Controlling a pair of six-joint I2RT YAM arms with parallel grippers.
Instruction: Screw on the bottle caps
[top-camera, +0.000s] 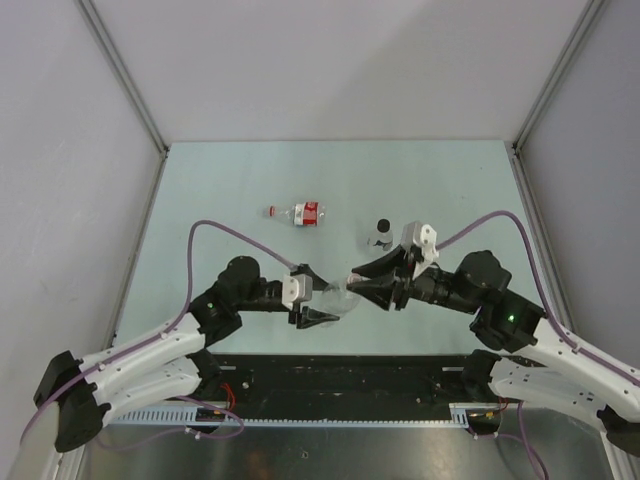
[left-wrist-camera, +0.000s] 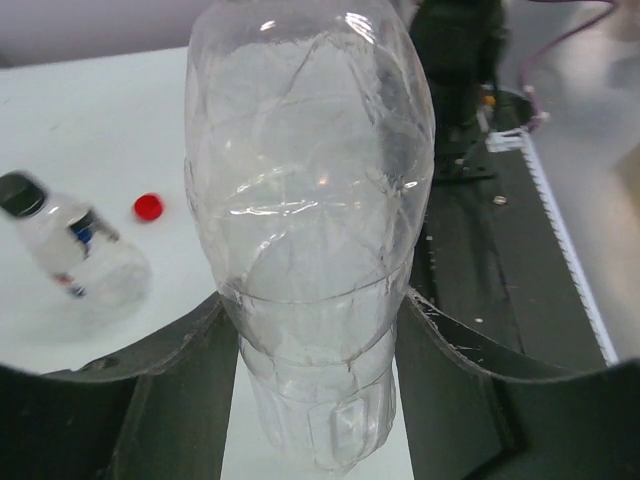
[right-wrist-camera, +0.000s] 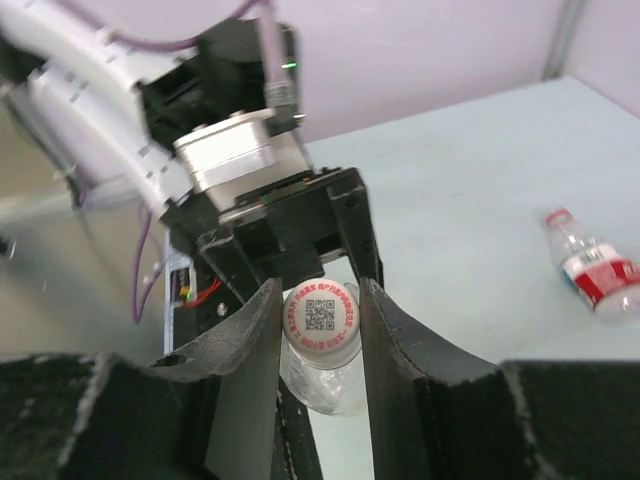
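My left gripper (top-camera: 322, 298) is shut on the body of a clear unlabelled bottle (top-camera: 338, 297) and holds it roughly upright above the table, neck up. In the left wrist view the bottle (left-wrist-camera: 310, 220) fills the gap between the fingers (left-wrist-camera: 190, 350). My right gripper (top-camera: 356, 282) is shut on the white cap (right-wrist-camera: 322, 318), which has red print and a QR code and sits on that bottle's neck. A labelled bottle (top-camera: 303, 213) with a red cap lies further back; it also shows in the right wrist view (right-wrist-camera: 595, 272). A black-capped bottle (top-camera: 381, 235) stands at the middle back.
In the left wrist view the black-capped bottle (left-wrist-camera: 72, 255) shows at the left, with a small red round thing (left-wrist-camera: 148, 207) on the table beside it. The pale green table (top-camera: 220, 190) is walled on three sides. A dark strip (top-camera: 340, 375) runs along the near edge.
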